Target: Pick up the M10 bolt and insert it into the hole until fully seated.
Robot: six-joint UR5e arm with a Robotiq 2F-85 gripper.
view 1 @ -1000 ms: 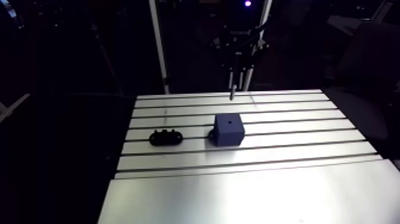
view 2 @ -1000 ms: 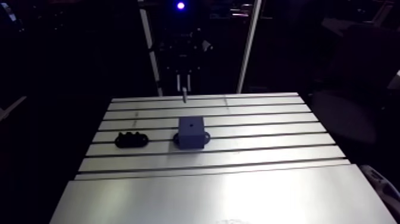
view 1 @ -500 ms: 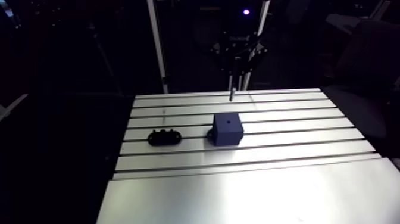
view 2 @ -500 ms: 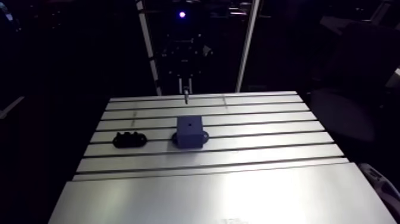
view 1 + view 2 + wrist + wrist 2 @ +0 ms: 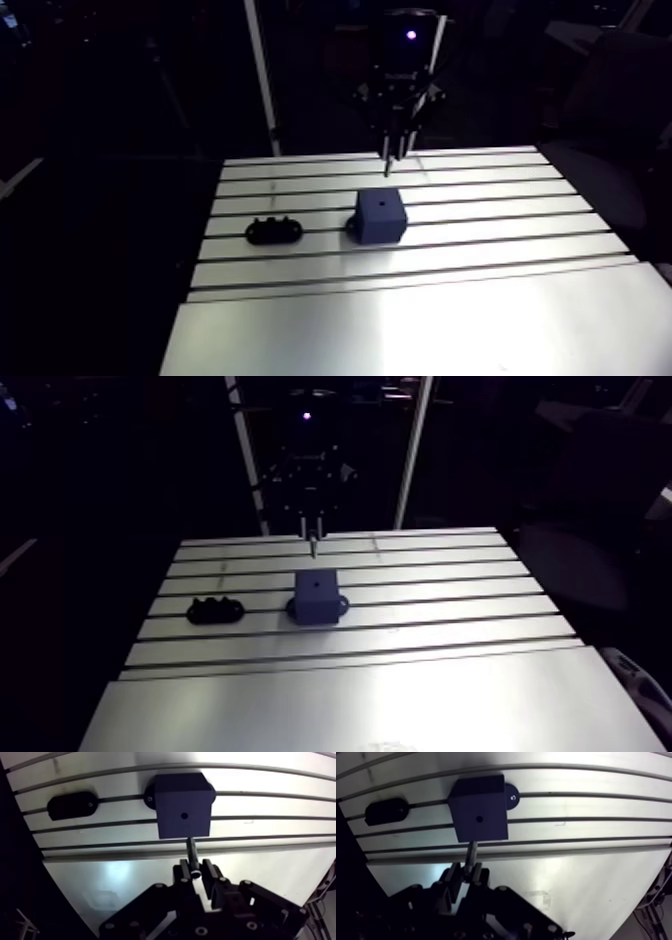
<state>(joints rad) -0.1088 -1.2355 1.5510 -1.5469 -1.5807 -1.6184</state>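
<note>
Dark blue block (image 5: 182,807) sits on the slotted aluminium bench (image 5: 260,782), and the hole (image 5: 184,816) in its top face is unfilled. The gripper (image 5: 196,871) is clamped on the M10 bolt (image 5: 191,849), shank pointing down, tip just beside the block's edge and short of the hole. A black oval part (image 5: 70,804) lies on the bench, apart from the block.

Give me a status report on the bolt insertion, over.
Gripper shut on M10 bolt. Bolt clear of blue block, hole empty. Black fixture beside block, not in the way.
</note>
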